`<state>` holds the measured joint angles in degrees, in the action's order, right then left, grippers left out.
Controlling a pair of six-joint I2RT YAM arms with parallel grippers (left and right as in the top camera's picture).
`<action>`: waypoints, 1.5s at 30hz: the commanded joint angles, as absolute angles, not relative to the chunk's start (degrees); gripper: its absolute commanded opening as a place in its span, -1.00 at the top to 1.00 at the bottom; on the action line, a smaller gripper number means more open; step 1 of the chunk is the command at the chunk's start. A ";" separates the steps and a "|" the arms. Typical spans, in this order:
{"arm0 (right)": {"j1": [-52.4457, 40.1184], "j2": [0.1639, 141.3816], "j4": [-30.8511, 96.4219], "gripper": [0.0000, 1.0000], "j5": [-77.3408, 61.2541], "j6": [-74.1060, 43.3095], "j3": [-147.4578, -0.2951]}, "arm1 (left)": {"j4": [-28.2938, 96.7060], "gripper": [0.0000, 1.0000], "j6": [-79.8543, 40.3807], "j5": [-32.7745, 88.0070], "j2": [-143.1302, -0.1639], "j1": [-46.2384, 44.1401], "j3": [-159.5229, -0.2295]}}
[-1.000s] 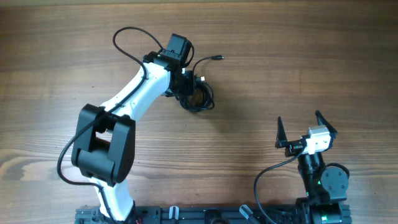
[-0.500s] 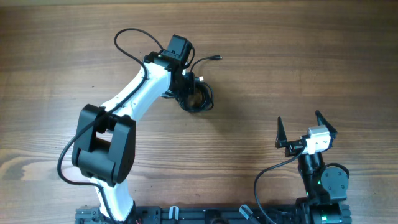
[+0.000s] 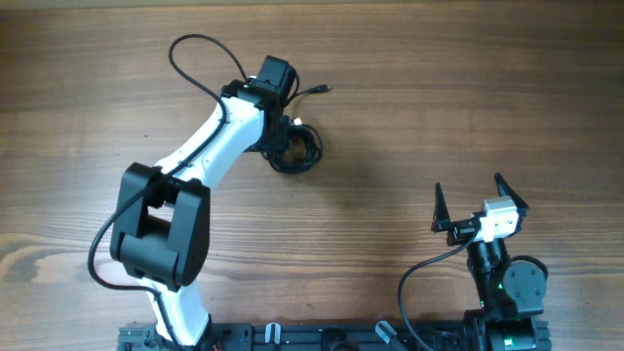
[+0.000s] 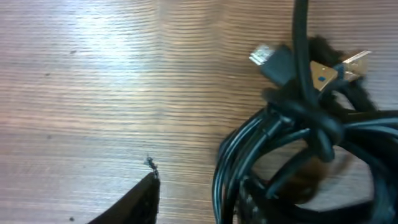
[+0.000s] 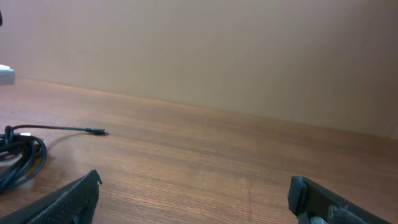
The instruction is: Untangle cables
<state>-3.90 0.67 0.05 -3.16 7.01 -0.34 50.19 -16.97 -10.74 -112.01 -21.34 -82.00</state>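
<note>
No text, label, brand or number can be read in any view. The only mark is a small blue dot on a tan plug tab (image 4: 321, 75) among the cables (image 4: 292, 130), at about 2 o'clock in the left wrist view. It is too blurred to tell whether it is a symbol.

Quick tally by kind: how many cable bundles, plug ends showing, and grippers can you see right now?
Cable bundle: 1
Plug ends showing: 3 (silver plug, gold plug, loose lead's tip)
Grippers: 2 (left gripper, right gripper)
Total: 6
</note>
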 commanded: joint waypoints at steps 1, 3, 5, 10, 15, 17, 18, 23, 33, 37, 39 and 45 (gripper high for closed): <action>-4.16 0.27 -0.05 -0.99 -3.01 7.46 -0.30 | 50.85 0.53 -18.65 -12.93 -111.87 -20.67 -81.54; -4.16 0.27 -0.05 -0.99 -3.01 7.49 -0.30 | 50.98 0.44 -20.53 -12.86 -110.00 -20.67 -81.54; -4.16 0.27 -0.05 -1.00 -3.01 7.51 -0.30 | 51.42 0.39 -22.02 -12.69 -107.61 -20.67 -81.54; -4.16 0.27 -0.05 -1.00 -3.01 7.51 -0.30 | 51.46 -0.39 -26.48 -10.59 -101.47 -20.64 -81.54; -4.16 0.27 -0.05 -0.99 -3.01 7.51 -0.30 | 48.58 -0.75 -30.17 -9.04 -98.78 -20.67 -81.54; -4.16 0.27 -0.05 -0.99 -3.01 7.49 -0.30 | 48.40 -0.81 -33.28 -8.99 -99.13 -20.67 -81.54; -4.16 0.27 -0.05 -0.99 -3.01 7.49 -0.30 | 48.49 -0.86 -34.61 -8.51 -99.20 -20.67 -81.54; -4.16 0.27 -0.05 -0.99 -3.01 7.51 -0.30 | 48.45 -1.00 -35.62 -0.27 -99.66 -20.75 -81.54; -4.16 0.27 -0.05 -0.99 -3.01 7.49 -0.30 | 49.50 -1.00 -34.81 -0.03 -100.09 -20.71 -81.54; -4.16 0.27 -0.05 -0.99 -3.01 7.49 -0.30 | 49.91 -1.00 -34.79 -0.03 -100.09 -20.71 -81.54; -4.16 0.27 -0.05 -0.99 -3.01 7.51 -0.30 | 49.87 -1.00 -34.79 -0.01 -100.09 -20.71 -81.54; -4.16 0.27 -0.05 -0.99 -3.01 7.49 -0.30 | 49.06 -1.00 -34.83 -0.01 -100.09 -20.71 -81.54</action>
